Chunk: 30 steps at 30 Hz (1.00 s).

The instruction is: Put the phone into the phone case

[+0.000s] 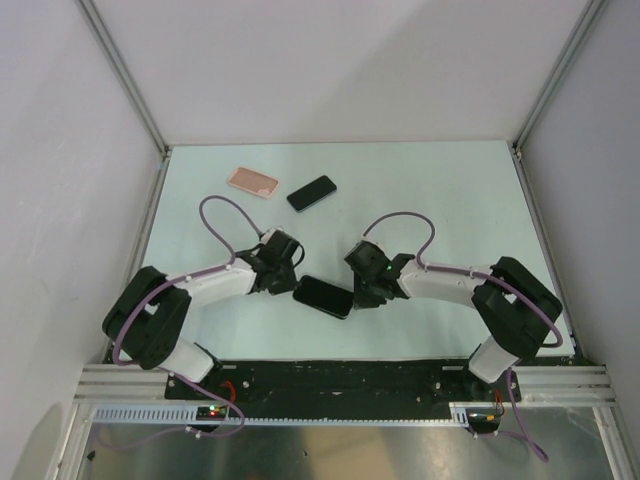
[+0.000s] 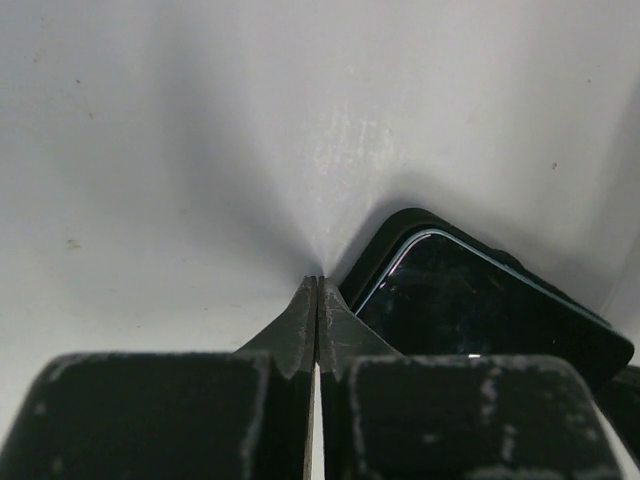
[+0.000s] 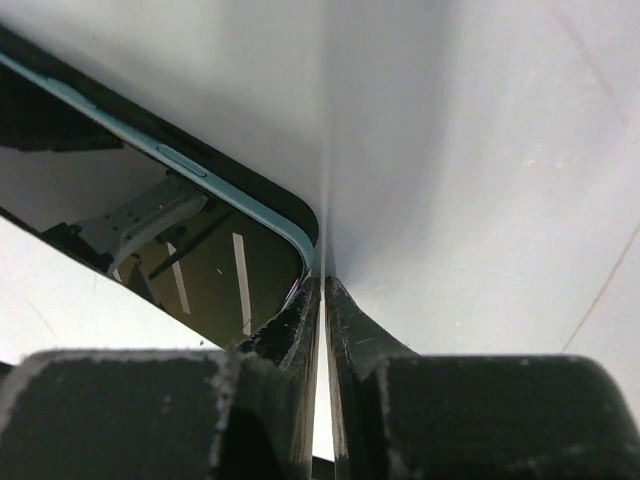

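The salmon-pink phone case (image 1: 252, 181) lies flat at the back left of the table. A black phone (image 1: 323, 296) with a glossy screen and a pale blue edge lies near the front middle, between my two grippers. My left gripper (image 1: 294, 289) is shut and empty, its tips on the table at the phone's left end. In the left wrist view the gripper (image 2: 317, 282) sits just left of the phone's corner (image 2: 470, 300). My right gripper (image 1: 357, 299) is shut and empty at the phone's right end. In the right wrist view the gripper (image 3: 322, 284) touches the phone's corner (image 3: 200, 250).
A second black slab (image 1: 311, 193) lies just right of the pink case. White walls and metal frame posts (image 1: 130, 80) enclose the table on three sides. A black base rail (image 1: 340, 375) runs along the near edge.
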### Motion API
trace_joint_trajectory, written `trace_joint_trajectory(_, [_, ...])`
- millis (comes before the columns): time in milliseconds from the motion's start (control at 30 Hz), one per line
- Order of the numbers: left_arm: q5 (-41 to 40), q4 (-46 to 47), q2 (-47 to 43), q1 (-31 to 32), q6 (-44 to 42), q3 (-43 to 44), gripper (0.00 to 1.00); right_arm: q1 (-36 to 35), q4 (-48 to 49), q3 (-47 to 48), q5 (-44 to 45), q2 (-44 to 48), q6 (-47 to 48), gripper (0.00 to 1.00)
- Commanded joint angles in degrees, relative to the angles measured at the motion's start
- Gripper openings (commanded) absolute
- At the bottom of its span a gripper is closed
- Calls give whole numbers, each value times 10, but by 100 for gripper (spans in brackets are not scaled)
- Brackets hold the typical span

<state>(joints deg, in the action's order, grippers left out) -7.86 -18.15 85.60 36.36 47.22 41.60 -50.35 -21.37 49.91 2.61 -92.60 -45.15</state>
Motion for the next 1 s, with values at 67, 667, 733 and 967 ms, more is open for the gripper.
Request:
trace_joint_trajectory(67, [74,6,14,56,57,0,0,20,37,52,25,-32,32,11])
trace_joint_trajectory(667, [82,32,15,72,77,-3,0,-3,14,41,44,-48,26,16])
trace_joint_trajectory(733, [81,32,6,66,79,-9,0,7,14,32,46,-27,32,24])
trace_joint_trajectory(967, [58,31,-23,46,77,-28,1,44,12,0,38,38,46,33])
